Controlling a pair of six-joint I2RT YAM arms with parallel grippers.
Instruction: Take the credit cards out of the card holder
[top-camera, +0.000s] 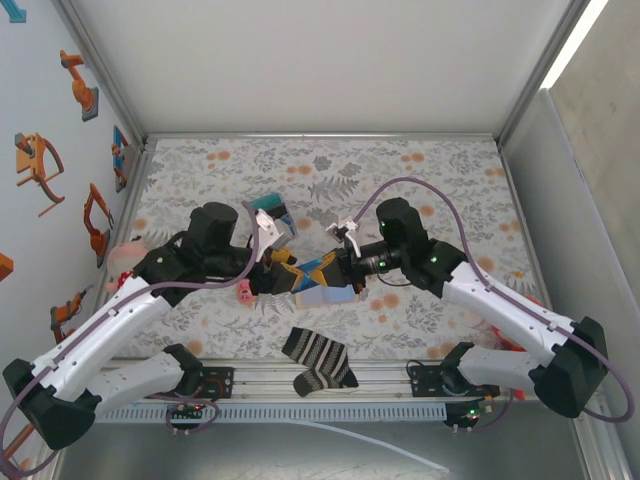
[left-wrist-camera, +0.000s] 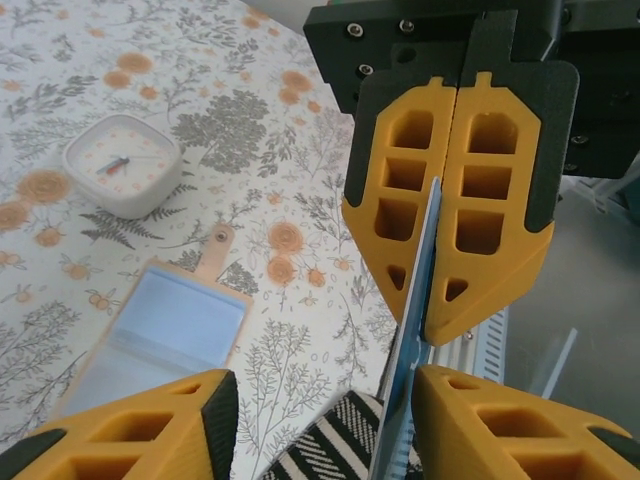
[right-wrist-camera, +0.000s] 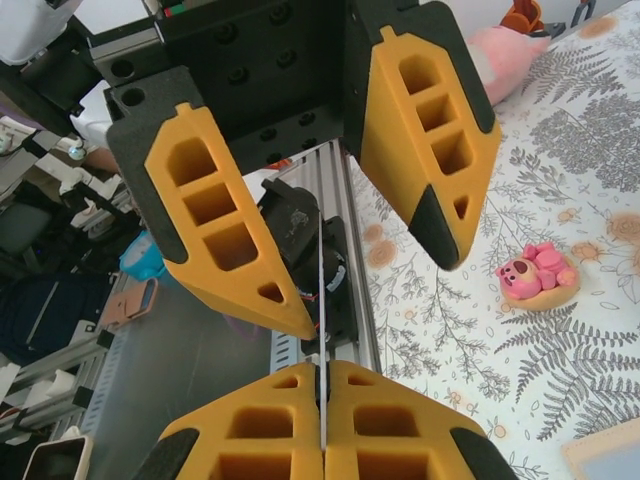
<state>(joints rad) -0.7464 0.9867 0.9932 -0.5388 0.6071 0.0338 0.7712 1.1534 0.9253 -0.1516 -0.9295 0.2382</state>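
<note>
One thin blue credit card (left-wrist-camera: 400, 400) is out of the soft tan bifold card holder (left-wrist-camera: 168, 332), which lies opened flat on the floral table cover (left-wrist-camera: 250, 100) with its blue-grey inner panels facing up. Whether those panels hide more cards I cannot tell, so by my reading the task is at least partly done, and this card has yet to be set down. The card hangs in the air high above the card holder, clear of it. The right gripper (right-wrist-camera: 322, 378) has its yellow fingers pressed together on the card's edge. The left gripper (right-wrist-camera: 372, 285) is spread wide, one finger on each side of the card and neither touching it. In the top view both arms reach inward and meet nose to nose over the card holder. A white square clock (left-wrist-camera: 122, 165) sits beyond the card holder, and a striped sock (left-wrist-camera: 320, 450) lies nearer the bases.
</note>
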